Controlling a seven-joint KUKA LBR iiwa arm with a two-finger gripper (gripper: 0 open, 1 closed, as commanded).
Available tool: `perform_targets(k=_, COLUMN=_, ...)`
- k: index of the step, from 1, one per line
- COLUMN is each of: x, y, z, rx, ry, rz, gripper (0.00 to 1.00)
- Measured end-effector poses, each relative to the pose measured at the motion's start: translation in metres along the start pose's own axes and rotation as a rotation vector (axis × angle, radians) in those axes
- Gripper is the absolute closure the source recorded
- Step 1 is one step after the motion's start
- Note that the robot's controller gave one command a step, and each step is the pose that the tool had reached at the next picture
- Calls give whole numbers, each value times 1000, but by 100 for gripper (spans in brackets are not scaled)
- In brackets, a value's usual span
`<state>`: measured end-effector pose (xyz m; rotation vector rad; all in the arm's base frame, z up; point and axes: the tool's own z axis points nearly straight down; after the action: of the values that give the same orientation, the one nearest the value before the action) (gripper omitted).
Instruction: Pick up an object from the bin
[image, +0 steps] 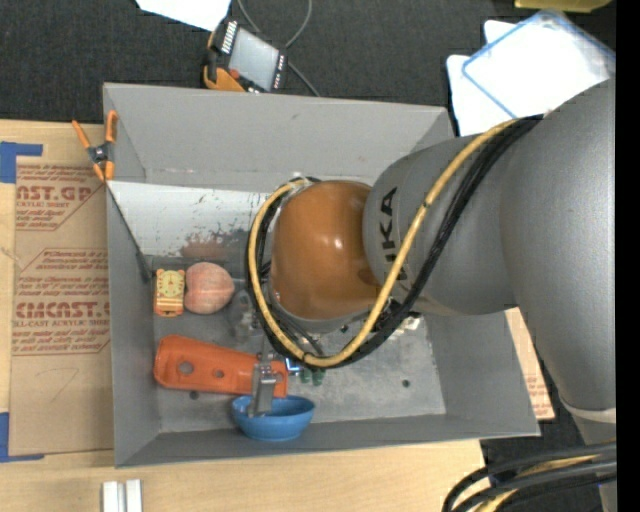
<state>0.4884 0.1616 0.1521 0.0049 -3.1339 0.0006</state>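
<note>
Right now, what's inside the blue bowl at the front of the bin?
The blue bowl shows just its own blue inside. The gripper hangs over its back rim, beside the orange tool, so that bit is hidden.

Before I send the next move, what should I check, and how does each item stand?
1. Gripper down inside the bin: ok.
2. Single target: it sits where the orange holed tool meets the blue bowl: cannot tell.
3. Anything held: cannot tell.
4. Peach-coloured ball and yellow block apart from the gripper: ok.
5. Room around the blue bowl: it lies against the bin's lower wall in the view: not ok.
</note>
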Motion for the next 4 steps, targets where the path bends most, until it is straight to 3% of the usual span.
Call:
perform_targets(k=1, x=-2, y=-1, z=-5, rx=-1, ry=-7, rz=2, gripper=0)
perform_targets(k=2, x=-18, y=45, z=82, rx=-3, ry=-6, rz=140, gripper=0)
perform_targets(k=3, x=-15, y=57, z=82, rx=-5, ry=-14, rz=143, gripper=0)
perform_targets(k=4, x=-18, y=47, z=82, rx=-4, ry=-9, rz=141, gripper=0)
